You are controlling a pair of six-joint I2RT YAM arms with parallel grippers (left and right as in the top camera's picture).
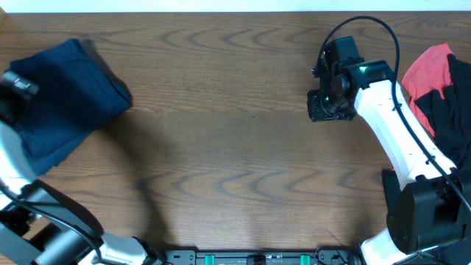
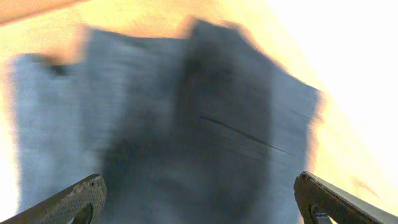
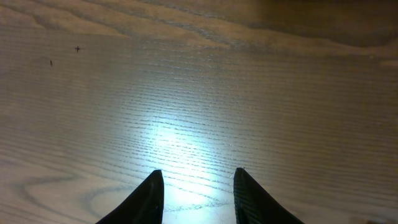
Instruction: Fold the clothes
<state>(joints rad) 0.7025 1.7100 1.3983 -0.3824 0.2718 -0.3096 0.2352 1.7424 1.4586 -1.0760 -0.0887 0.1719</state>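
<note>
The folded dark navy shorts point(image 1: 62, 99) lie at the far left of the table; in the left wrist view they point(image 2: 186, 124) fill the frame, blurred. My left gripper point(image 2: 199, 193) hangs over them with its fingers wide apart and nothing between them; in the overhead view it point(image 1: 16, 90) sits at the shorts' left edge. My right gripper point(image 1: 324, 107) is over bare wood at the right; its fingers point(image 3: 196, 183) are apart and empty. A red piece point(image 1: 430, 70) and a black piece point(image 1: 449, 110) lie piled at the far right.
The brown wooden table point(image 1: 235, 147) spans the view. The right arm's white links point(image 1: 397, 140) run from the front right corner. The left arm's base point(image 1: 44, 221) is at the front left. The rig's rail point(image 1: 257, 258) lines the front edge.
</note>
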